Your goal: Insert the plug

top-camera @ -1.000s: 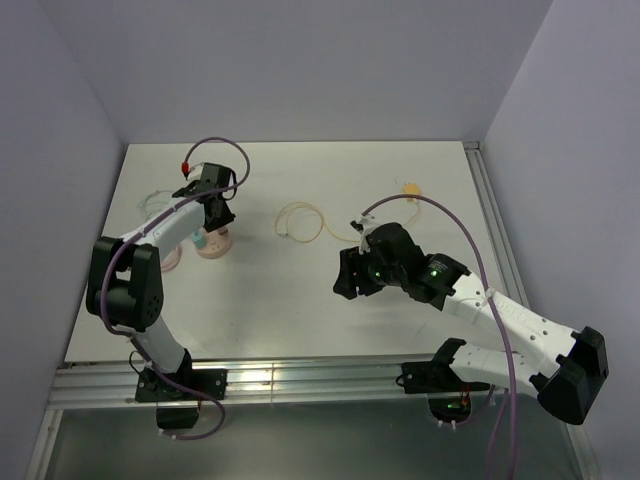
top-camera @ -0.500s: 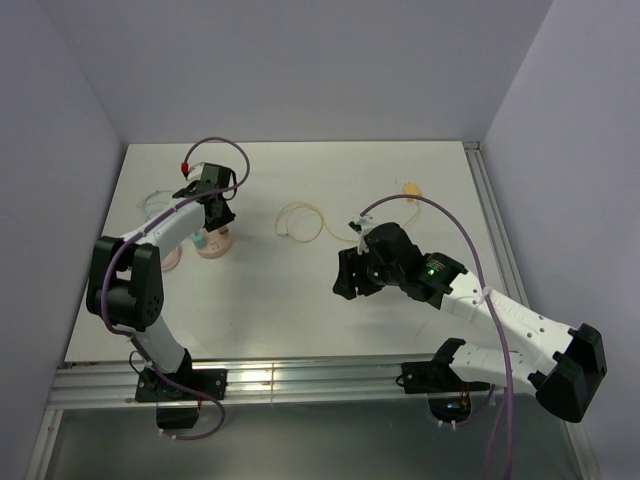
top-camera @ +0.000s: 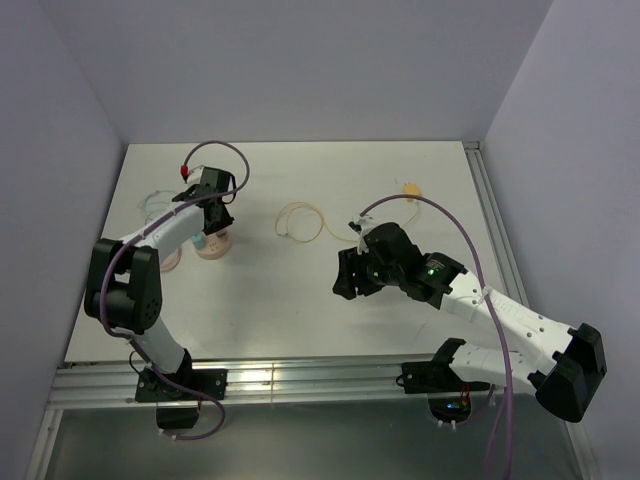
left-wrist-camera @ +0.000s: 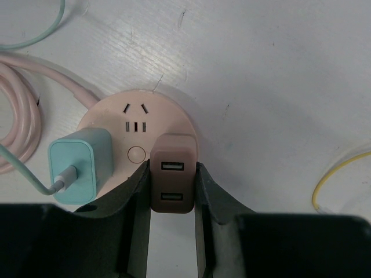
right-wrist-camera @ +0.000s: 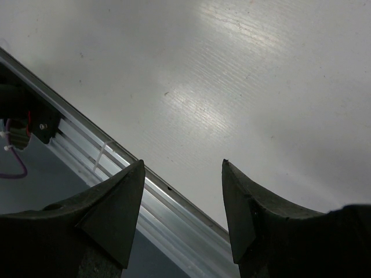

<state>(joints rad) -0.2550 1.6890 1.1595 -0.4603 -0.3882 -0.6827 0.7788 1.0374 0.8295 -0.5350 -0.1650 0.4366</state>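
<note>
A round pink socket hub [left-wrist-camera: 110, 116] lies on the white table at the left; it also shows in the top view [top-camera: 213, 245]. A brown two-port USB plug [left-wrist-camera: 172, 180] stands at the hub's right side. My left gripper [left-wrist-camera: 171, 168] is shut on this plug, one finger on each side. A teal charger [left-wrist-camera: 79, 164] with a teal cable sits in the hub's left socket. My left gripper shows in the top view [top-camera: 207, 215] over the hub. My right gripper [top-camera: 347, 283] is open and empty over the table's middle, and its wrist view [right-wrist-camera: 182, 165] shows bare table below.
A pink cable coil [left-wrist-camera: 20, 110] lies left of the hub. A yellow wire loop [top-camera: 300, 222] lies mid-table, its end visible in the left wrist view [left-wrist-camera: 339, 176]. A small orange piece [top-camera: 410, 188] lies at the far right. The metal rail [right-wrist-camera: 168, 202] runs along the near edge.
Both arms stay nearly still. My left gripper has shifted very slightly over the hub, still holding the plug.
</note>
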